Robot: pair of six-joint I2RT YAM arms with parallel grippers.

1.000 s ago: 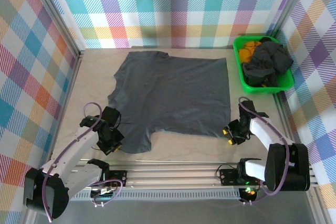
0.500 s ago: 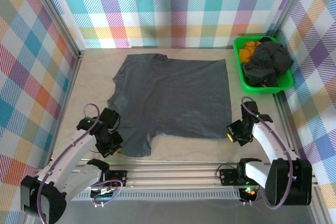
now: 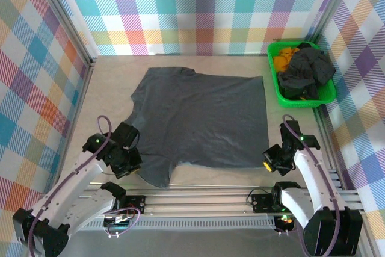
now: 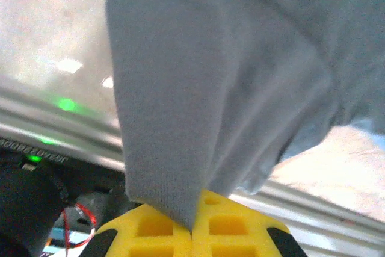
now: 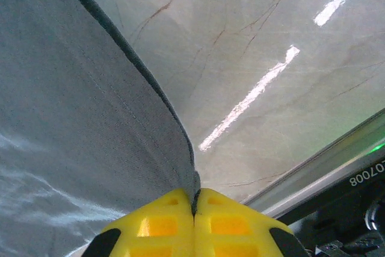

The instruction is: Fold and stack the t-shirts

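You had one t-shirt (image 3: 201, 118) spread across the middle of the top view, and it was a plain charcoal grey, soft-looking, mostly flat with a few faint creases. It lay sideways on the pale table (image 3: 108, 88): neck opening toward the left of the frame, one short sleeve poking up at the top edge, the other hanging down at the lower left, and the straight hem running down the right side.

Your left gripper (image 3: 133, 171) sat at that lower-left sleeve, and in the left wrist view the yellow pads were pressed together with a fold of grey knit pinched between them. The cloth rose from the pads and filled the upper frame, showing a fine ribbed weave and a deep wrinkle at the right.

Your right gripper (image 3: 266, 165) was at the lower-right corner of the shirt. Its wrist view showed the pads closed tight on the stitched hem edge, the darker seam running diagonally up to the upper left, with bare marbled tabletop to the right of it.

Over in the upper right of the top view, the green bin (image 3: 278, 85) held a crumpled heap of dark shirts (image 3: 307, 73), with an orange cloth (image 3: 284, 55) tucked beside it at the bin's upper left.
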